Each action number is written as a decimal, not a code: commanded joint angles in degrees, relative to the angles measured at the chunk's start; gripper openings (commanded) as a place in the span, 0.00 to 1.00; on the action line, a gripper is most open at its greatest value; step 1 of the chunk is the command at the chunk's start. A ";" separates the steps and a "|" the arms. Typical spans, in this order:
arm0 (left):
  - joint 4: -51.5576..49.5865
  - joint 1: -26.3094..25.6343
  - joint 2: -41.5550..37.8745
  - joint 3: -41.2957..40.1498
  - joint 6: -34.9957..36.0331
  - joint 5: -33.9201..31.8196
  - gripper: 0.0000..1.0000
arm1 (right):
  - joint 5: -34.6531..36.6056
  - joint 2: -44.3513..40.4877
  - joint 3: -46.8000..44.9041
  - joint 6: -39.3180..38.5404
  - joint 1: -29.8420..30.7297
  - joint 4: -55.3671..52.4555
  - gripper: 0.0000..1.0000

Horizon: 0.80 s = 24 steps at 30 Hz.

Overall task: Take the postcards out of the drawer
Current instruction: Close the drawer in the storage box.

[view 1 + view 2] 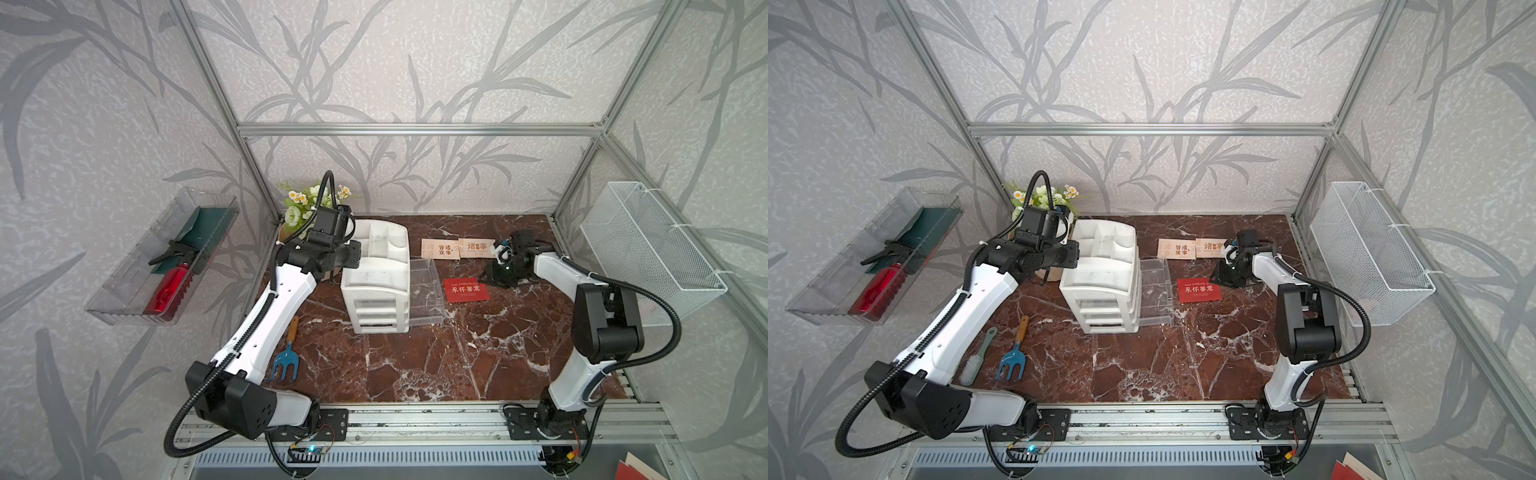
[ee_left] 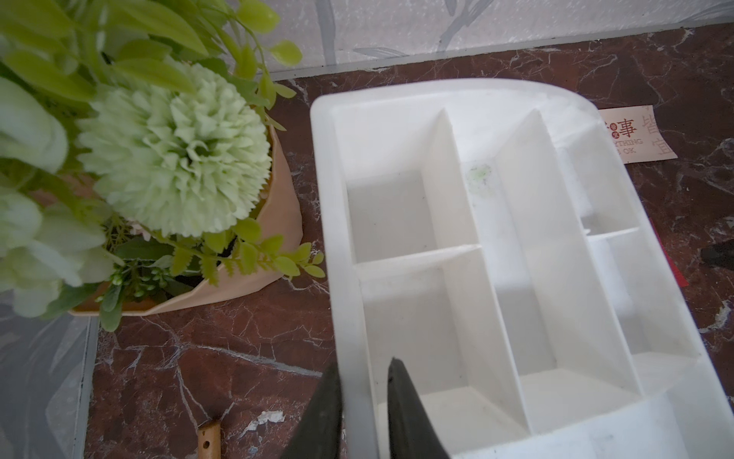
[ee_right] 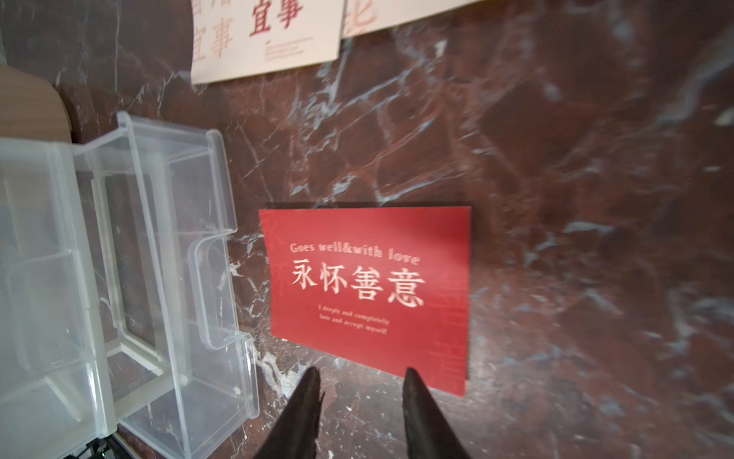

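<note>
Hidden bits first. In both top views the left gripper sits behind its own wrist block, so we only get it from the left wrist cam, & there just 2 dark finger ends show, the rest cut off by the frame edge. The right gripper reads in the top views as a dark lump low over the table, fingers too small to sort out. Right wrist cam cuts off the beige postcard & the 2nd beige postcard at the frame edge. Left wrist cam shows a strip of one beige card past the organiser rim; which of the 2, we can't tell.

Tools. Left gripper: jaws a little apart, one outside & one inside the organiser's side wall, wall between them. Whether they actually pinch it, we can't tell. Right gripper: jaws apart, nothing between them, tips at the near edge of the red postcard; touching it or just above, can't say.

Task things. The drawer, clear plastic, stands pulled out of the organiser on the side toward the right arm, marble showing thru its floor. All 3 cards lie flat on the table outside it: red postcard just beside the drawer front, the 2 beige ones further back near the wall, edges meeting, apart from the red one.
</note>
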 commanded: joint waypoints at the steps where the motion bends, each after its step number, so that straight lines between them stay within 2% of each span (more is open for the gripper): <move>1: 0.19 0.16 0.04 -0.97 -0.60 1.16 0.20 | -0.68 1.43 0.03 1.76 4.53 2.12 0.34; 11: 1.92 0.07 -0.20 -2.25 -2.71 3.11 0.18 | -2.43 9.78 5.61 4.59 12.63 5.01 0.29; 17: 5.24 -0.02 0.90 -3.34 -5.37 8.60 0.15 | -5.26 12.59 8.09 6.30 16.25 7.38 0.28; 24: 9.25 -1.06 2.75 -5.00 -9.33 11.30 0.12 | -9.12 14.55 9.45 9.69 19.10 11.61 0.27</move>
